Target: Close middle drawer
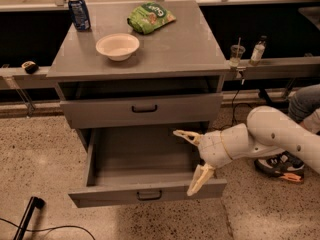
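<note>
The middle drawer, a wide grey box with a low front panel and a small black handle, stands far out from the cabinet, its inside bare. The drawer above it, with a taller front and a larger black handle, stands partly open. The robot's white arm reaches in from the right, and its end effector hangs over the open drawer's right front corner. The two pale fingers are spread wide and hold nothing. The upper finger points left over the drawer's inside, while the lower finger slants down toward the front panel and may be touching its top edge, though the angle makes that hard to judge. On the grey tabletop a cream bowl sits near the middle, with a blue can upright at the far left corner and a green snack bag lying at the back. On a ledge to the right of the cabinet stand a plastic cup with a straw and a small bottle. A shoe rests on the speckled floor behind the arm.
</note>
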### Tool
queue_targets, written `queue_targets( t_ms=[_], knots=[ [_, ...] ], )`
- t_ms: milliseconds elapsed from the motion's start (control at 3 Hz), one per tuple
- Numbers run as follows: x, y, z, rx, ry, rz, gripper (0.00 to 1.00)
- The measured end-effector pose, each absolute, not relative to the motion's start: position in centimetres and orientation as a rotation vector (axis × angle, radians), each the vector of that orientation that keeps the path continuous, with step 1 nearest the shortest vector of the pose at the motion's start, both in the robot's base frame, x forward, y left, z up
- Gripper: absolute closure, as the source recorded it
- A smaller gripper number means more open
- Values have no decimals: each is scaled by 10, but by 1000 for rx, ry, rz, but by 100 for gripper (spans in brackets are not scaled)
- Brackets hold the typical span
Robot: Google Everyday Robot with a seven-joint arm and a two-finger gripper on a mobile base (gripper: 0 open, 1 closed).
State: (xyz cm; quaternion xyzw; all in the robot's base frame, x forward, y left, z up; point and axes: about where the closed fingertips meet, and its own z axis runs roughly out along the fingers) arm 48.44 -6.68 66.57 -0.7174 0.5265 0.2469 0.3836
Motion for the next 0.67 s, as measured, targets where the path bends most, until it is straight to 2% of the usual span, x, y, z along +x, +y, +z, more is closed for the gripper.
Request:
queue_targets(
  t_ms=[333,667],
  knots=[
    [483,-66,663,-1839,1351,644,0],
    [469,-79,609,-1790,1547,696,0]
  ],
)
